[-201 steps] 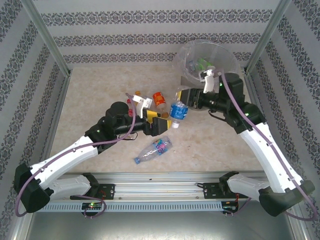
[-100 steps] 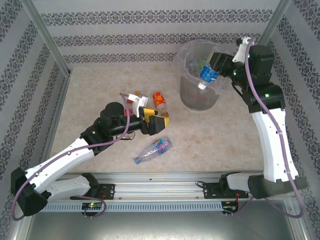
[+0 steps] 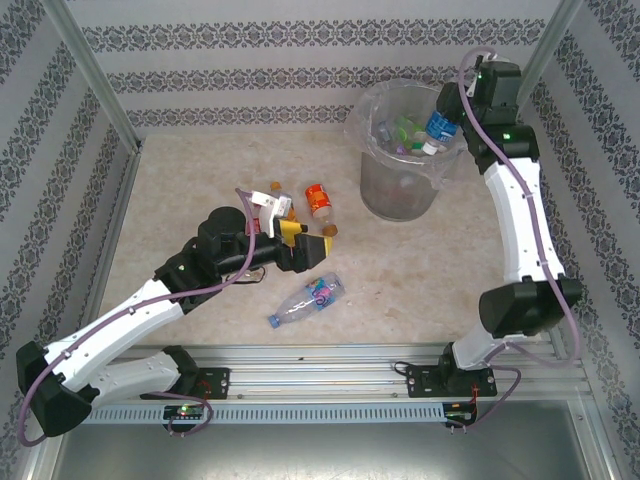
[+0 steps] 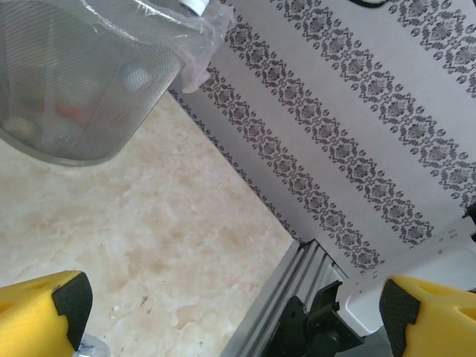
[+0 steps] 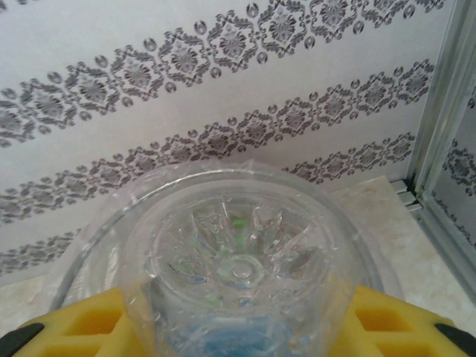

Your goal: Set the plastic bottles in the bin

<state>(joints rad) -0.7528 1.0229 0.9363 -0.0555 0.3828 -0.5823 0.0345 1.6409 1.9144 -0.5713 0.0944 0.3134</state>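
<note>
Right claw point(image 3: 443, 122) clenched on blue-label bottle point(image 3: 438, 128), cap end aimed down over bin point(image 3: 385, 200) mouth so release should land it inside liner. Other bottles lie in bin. Left claw point(image 3: 312, 245) spread wide, empty, high over desk point(image 3: 200, 170), between orange-label bottle point(image 3: 318, 198) and lying clear bottle point(image 3: 308, 300). I judge it staged for next pick.

The grey bin point(image 3: 396, 196), bag-lined and upright, stands at the 1 o'clock of the desk point(image 3: 200, 180). It holds several bottles point(image 3: 402, 130), some green-capped. A blue-labelled bottle point(image 3: 440, 127) tilts white cap down over the bin's 3 o'clock rim, gripped by the right claw point(image 5: 238, 333). An orange-labelled bottle point(image 3: 318, 198) sits near desk centre. At its 6 o'clock a clear bottle point(image 3: 308, 299) lies on its side, blue cap toward 8 o'clock.
</note>
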